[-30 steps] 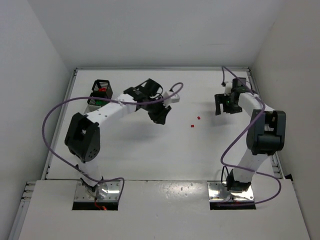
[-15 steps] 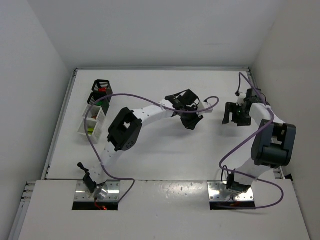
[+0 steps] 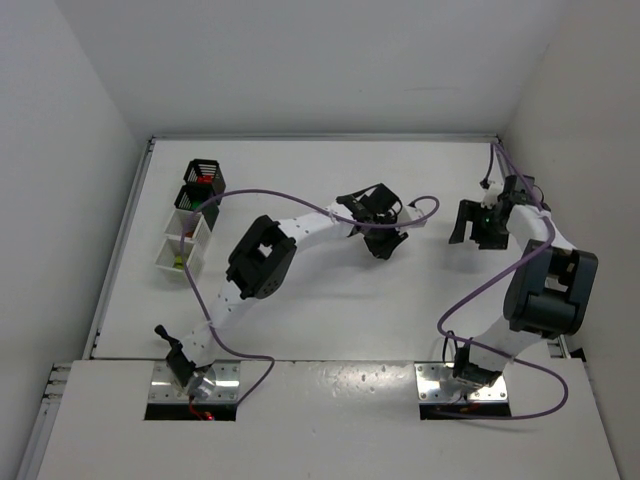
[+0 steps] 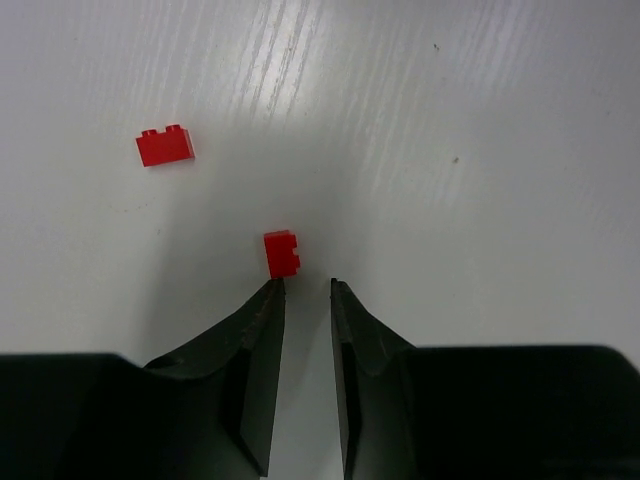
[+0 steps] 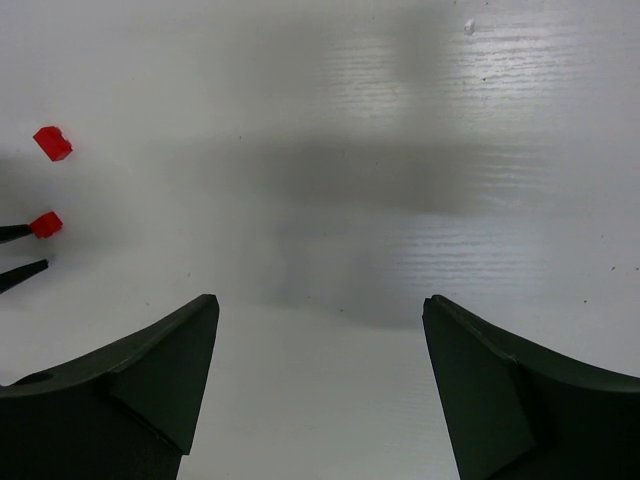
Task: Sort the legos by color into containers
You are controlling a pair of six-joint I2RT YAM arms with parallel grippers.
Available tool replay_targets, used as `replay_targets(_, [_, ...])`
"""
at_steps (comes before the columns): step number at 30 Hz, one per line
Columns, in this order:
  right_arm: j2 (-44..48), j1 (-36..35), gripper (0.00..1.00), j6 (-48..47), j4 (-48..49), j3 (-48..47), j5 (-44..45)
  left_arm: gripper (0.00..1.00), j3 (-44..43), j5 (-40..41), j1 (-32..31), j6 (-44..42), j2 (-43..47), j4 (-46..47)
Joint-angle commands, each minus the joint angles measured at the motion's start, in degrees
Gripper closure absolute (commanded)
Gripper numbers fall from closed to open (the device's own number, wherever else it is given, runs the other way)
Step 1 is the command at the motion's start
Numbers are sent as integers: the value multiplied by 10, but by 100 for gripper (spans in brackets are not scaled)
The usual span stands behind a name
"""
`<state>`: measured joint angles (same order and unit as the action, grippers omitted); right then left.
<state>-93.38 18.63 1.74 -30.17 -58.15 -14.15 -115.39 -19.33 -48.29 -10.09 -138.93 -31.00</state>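
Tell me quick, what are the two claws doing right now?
Left gripper: open just a crack, empty, a red lego right at its tips.
Right gripper: open wide, empty.

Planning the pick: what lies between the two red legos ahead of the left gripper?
Bare table only, in the left wrist view, between near red lego and far red lego.
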Motion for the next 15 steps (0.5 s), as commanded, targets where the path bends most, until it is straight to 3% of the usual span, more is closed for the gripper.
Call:
replay_targets(1, [-1,4,17,6,4,-28,-18,69,-19,3,2,2,-19,9])
replay_targets(4, [-7,4,17,6,4,-33,-18,75,-19,9,-3,2,-25,9])
replay_targets(9, [-7,9,17,6,4,-33,-18,75,-8,21,-3,-3,-25,20])
replay_targets(15, [-7,9,17,6,4,-21,-24,63,-15,15,-3,9,-35,25])
